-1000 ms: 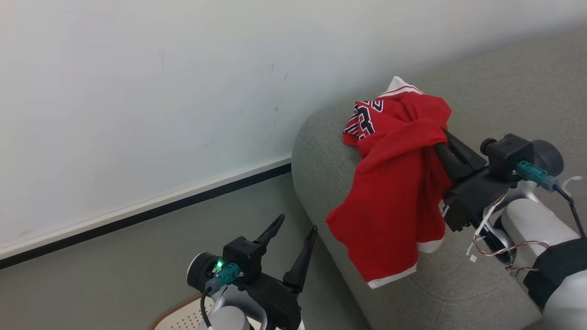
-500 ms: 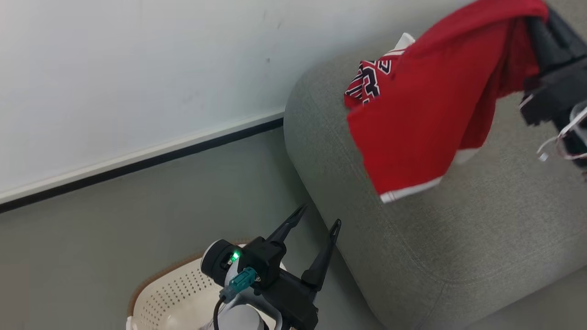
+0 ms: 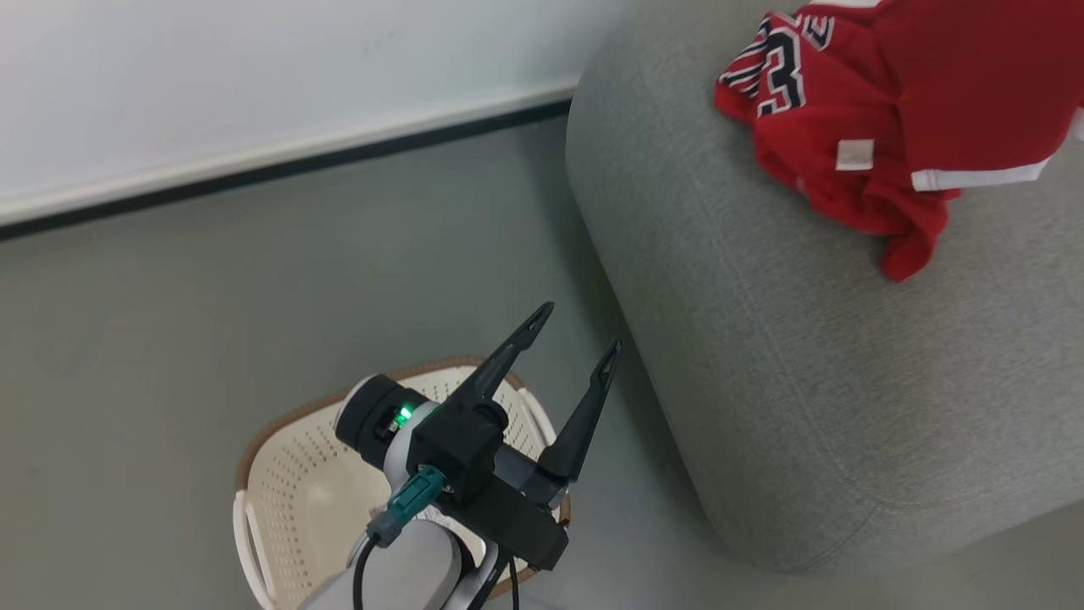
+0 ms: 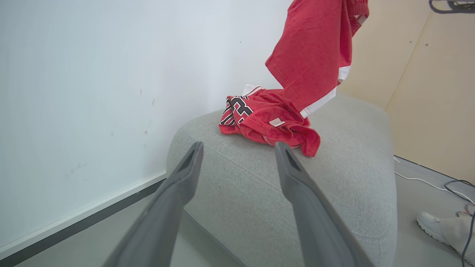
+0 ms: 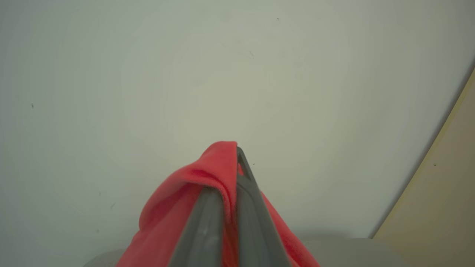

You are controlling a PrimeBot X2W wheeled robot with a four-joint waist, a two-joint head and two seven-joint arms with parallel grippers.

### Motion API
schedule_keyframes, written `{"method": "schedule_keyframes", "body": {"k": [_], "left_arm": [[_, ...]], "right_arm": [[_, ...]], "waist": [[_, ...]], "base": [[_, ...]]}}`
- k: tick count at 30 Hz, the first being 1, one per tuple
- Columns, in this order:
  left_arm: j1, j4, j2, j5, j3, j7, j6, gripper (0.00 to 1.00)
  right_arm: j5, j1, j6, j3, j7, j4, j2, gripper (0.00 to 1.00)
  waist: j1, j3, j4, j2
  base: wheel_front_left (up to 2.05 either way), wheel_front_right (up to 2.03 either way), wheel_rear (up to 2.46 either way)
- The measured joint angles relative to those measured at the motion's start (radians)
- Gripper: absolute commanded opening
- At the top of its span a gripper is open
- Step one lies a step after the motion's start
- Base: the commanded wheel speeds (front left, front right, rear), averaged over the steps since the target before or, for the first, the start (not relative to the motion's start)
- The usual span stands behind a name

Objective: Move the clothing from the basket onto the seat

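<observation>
The clothing point(image 3: 855, 169) lay in a red heap on top of the seat point(image 3: 762, 356) in the head view, near the seat's far corner. Its navy-and-white letters and small white tag showed. The basket point(image 3: 288, 500) stood on the floor point(image 3: 169, 296) beside the seat, not touching it. The left end effector point(image 3: 581, 326) hung over the basket's rim, close to the seat's side, with its two fingers spread apart and holding nothing.

In the left wrist view, those spread fingers pointed at the seat. The heap rested on the seat. A second red piece point(image 4: 311, 55) with white trim hung in the air above the seat, its low end just over the heap. A white shoe point(image 4: 432, 226) sat on the floor past the seat.

In the right wrist view, the right end effector point(image 5: 230, 170) was above the seat, its fingers squeezed together on red cloth.
</observation>
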Motion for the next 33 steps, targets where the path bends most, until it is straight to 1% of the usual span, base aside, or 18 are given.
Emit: {"method": "schedule_keyframes", "body": {"k": [2,8,10,14,17,21,25,26,27,28,29,30,33], "left_arm": [[-0.009,-0.022,0.01,0.01,0.002,0.0,0.0,1.0],[-0.034,-0.078,0.031,0.027,0.0,0.023,0.0,1.0],[-0.044,-0.093,0.041,0.034,0.0,0.031,0.0,1.0],[-0.065,-0.121,0.062,0.05,0.0,0.056,0.002,1.0],[-0.085,-0.148,0.08,0.074,0.006,0.072,0.003,1.0],[-0.122,-0.178,0.092,0.09,0.009,0.094,0.008,1.0],[-0.162,-0.181,0.095,0.096,0.011,0.099,-0.001,1.0],[-0.164,-0.18,0.096,0.096,0.012,0.099,-0.001,1.0],[-0.164,-0.178,0.098,0.096,0.012,0.099,-0.001,1.0],[-0.164,-0.175,0.099,0.096,0.012,0.101,-0.002,1.0],[-0.164,-0.172,0.1,0.096,0.012,0.101,-0.005,1.0],[-0.164,-0.168,0.1,0.096,0.012,0.101,-0.009,1.0],[-0.164,-0.158,0.1,0.095,0.012,0.101,-0.01,1.0]], "right_arm": [[0.0,-0.013,-0.004,-0.008,0.001,0.025,-0.007,0.0],[0.003,-0.02,-0.034,-0.025,0.005,0.104,-0.01,0.0],[0.01,-0.014,-0.038,-0.023,0.003,0.13,-0.001,0.0],[0.017,0.026,-0.06,-0.018,-0.001,0.171,0.039,0.0],[0.021,0.043,-0.061,-0.014,-0.007,0.193,0.072,0.0],[0.024,0.037,-0.06,-0.015,-0.025,0.201,0.087,0.0],[0.025,0.026,-0.06,-0.016,-0.046,0.242,0.119,0.0],[0.025,0.026,-0.059,-0.016,-0.049,0.251,0.128,0.12],[0.026,0.026,-0.056,-0.016,-0.054,0.258,0.137,0.35],[0.026,0.026,-0.056,-0.016,-0.055,0.262,0.141,0.45],[0.026,0.026,-0.055,-0.017,-0.057,0.267,0.145,0.89],[0.026,0.027,-0.055,-0.018,-0.064,0.274,0.146,1.0],[0.026,0.03,-0.055,-0.018,-0.065,0.284,0.146,1.0]], "waist": [[0.0,0.028,0.008,0.0],[0.0,0.115,0.022,0.0001],[-0.0001,0.143,0.024,0.0],[0.0,0.201,0.024,0.0001],[0.0,0.243,0.021,0.0001],[-0.0001,0.299,0.01,0.0001],[0.0,0.358,-0.012,0.0001],[0.0,0.365,-0.018,0.0002],[0.0,0.37,-0.025,0.0002],[0.0,0.373,-0.032,0.0001],[-0.0001,0.375,-0.039,0.0001],[-0.0002,0.376,-0.045,0.0001],[-0.0002,0.372,-0.054,0.0]], "base": [[0.0,0.0,0.0],[0.0,0.0,0.0],[0.0,0.0,0.0],[0.0,0.0,0.0],[0.0,0.0,0.0],[0.0,0.0,0.0],[0.0,0.0,0.0],[0.0,0.0,0.0],[0.0,0.0,0.0],[0.0,0.0,0.0],[0.0,0.0,0.0],[0.0,0.0,0.0],[0.0,0.0,0.0]]}}
